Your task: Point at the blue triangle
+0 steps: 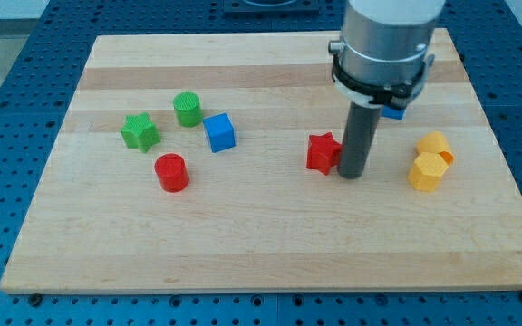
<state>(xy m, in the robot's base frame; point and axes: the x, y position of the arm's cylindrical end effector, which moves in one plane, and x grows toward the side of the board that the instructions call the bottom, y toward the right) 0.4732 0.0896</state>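
Your tip [352,176] sits on the desk [261,254], touching the red star's [323,152] right side. No pincer here, just a bare rod holding nothing. Blue triangle [393,112], prob. that blue sliver behind the arm, mostly hidden. Looks light, rigid, slides easily; approach gently, don't shove.

The blue triangle [393,112] is almost wholly hidden. Only a small blue corner of it peeks out from under the arm's grey housing, toward the view's top right of the wooden board. Its shape cannot be made out from what shows, nor how it is turned. It lies flat on the board, above the view's yellow pieces.
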